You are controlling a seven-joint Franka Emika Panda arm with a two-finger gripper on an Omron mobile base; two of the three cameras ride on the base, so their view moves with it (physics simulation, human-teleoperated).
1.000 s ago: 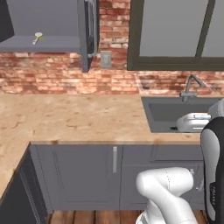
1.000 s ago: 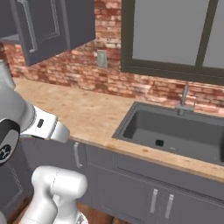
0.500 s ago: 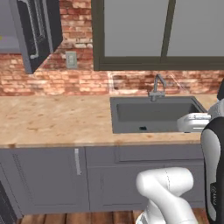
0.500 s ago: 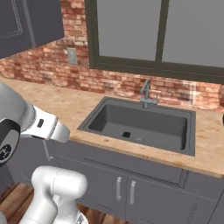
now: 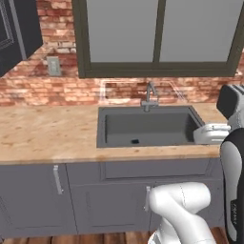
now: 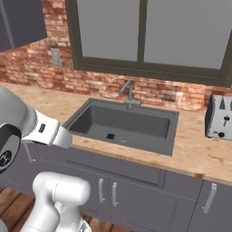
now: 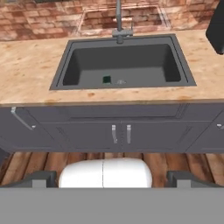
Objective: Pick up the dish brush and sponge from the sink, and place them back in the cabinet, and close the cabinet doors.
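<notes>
**Base now squared up to the sink, hand empty**

Your view has changed a lot over the last second, and that is the base driving, not anything on the counter moving. A second ago the cabinet filled the upper left, with a pale brush-like thing on its shelf, and the sink sat off to the right. Now the sink (image 5: 147, 126) is in front of you, under the window, and all you see of the cabinet is a dark door (image 5: 19, 31) at the upper left edge.

Your gripper (image 7: 111, 177) is wide open and holding nothing; both finger tips stand well apart at the bottom of the hand view, which looks down at the sink from well back.

In the basin, a small dark green block lies on the floor, just left of the drain. That is most likely the sponge (image 7: 106, 79); it also shows as a small dark patch in the two base views. No brush shows in the sink, so my reading is that the brush is already away and the sponge is what remains.

Next you need to bring the hand forward and down over the sponge. It lies flat on the basin floor, so expect a deep reach past the front wall. The faucet (image 7: 119, 24) stands at the back, well clear.
</notes>
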